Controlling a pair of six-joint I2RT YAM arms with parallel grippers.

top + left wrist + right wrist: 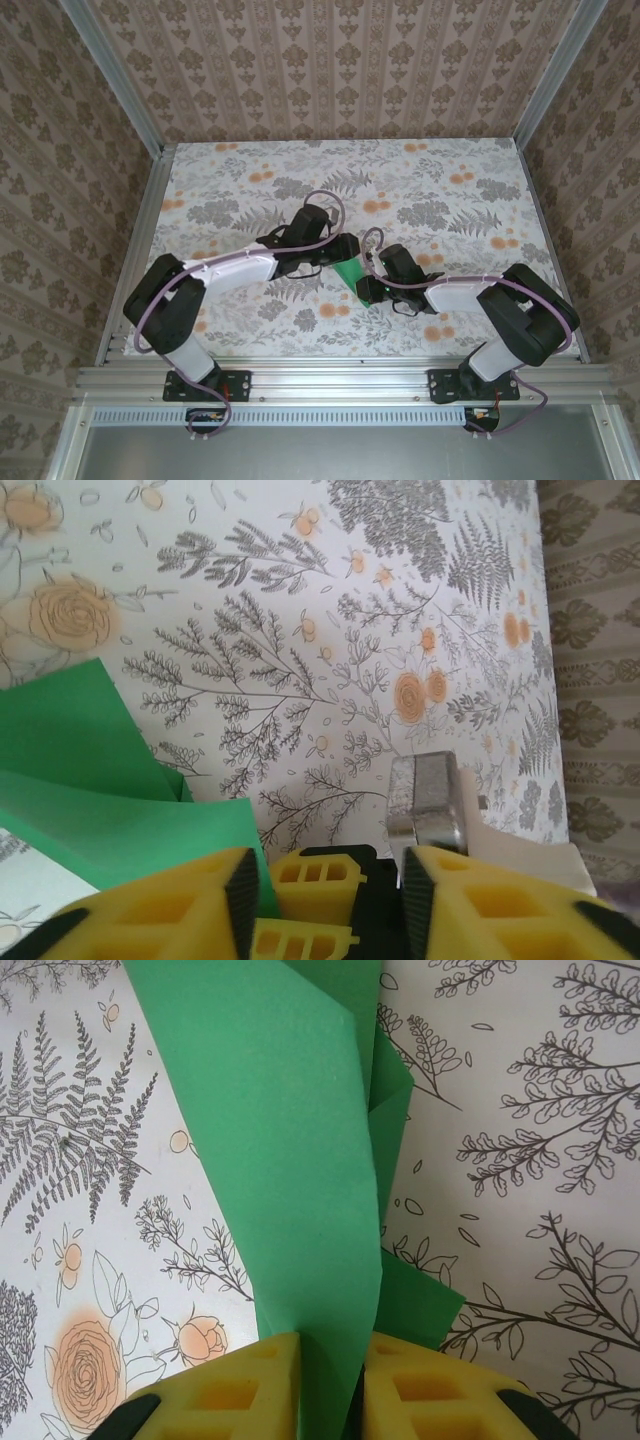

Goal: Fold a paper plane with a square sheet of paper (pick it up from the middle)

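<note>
Left gripper (325, 885) hangs well above the flowered table (440, 190), jaws apart with nothing between them and a loose flap just beside 1 finger. In the middle, the green paper (352, 275) is already creased into a narrow, layered wedge, 1 layer curling up. Right gripper (330, 1385) is partly open around its near end. Looks mid-fold to me: the right waits, and next the left must catch that flap and lay it over squarely.
</note>
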